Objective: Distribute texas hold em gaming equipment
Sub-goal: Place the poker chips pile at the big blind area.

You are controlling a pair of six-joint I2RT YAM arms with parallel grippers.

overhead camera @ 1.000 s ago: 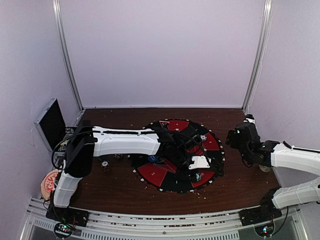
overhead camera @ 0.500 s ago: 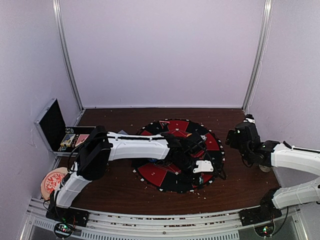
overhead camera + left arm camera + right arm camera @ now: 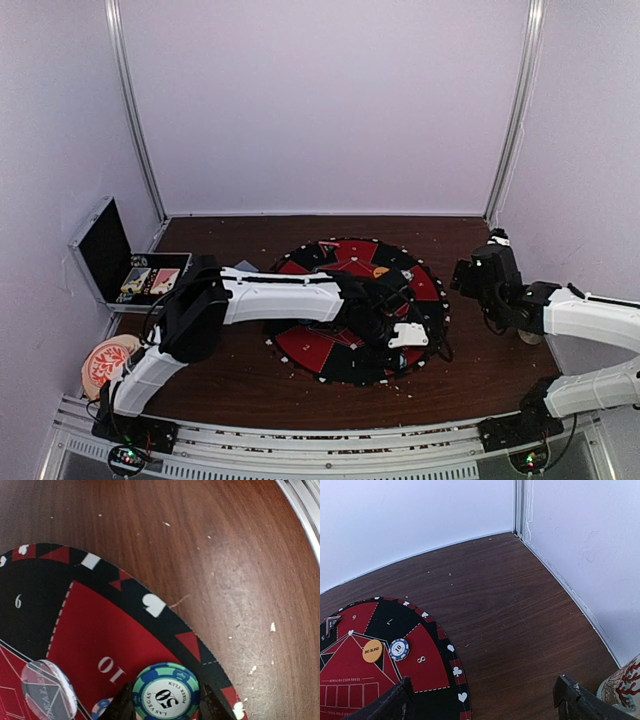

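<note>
Pinching a teal chip marked 50, the left end effector sits over the red 10 segment of the round mat, near the rim facing the near edge of the counter. A clear disc lies on the mat beside it. Farther right, the right end effector hangs spread wide by the counter's right edge.

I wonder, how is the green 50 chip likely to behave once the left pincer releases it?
The green 50 chip looks like a stiff, flat disc, so it probably drops flat without bending. The left pincer holds it by its round rim, so if tilted on release it might roll.
</note>
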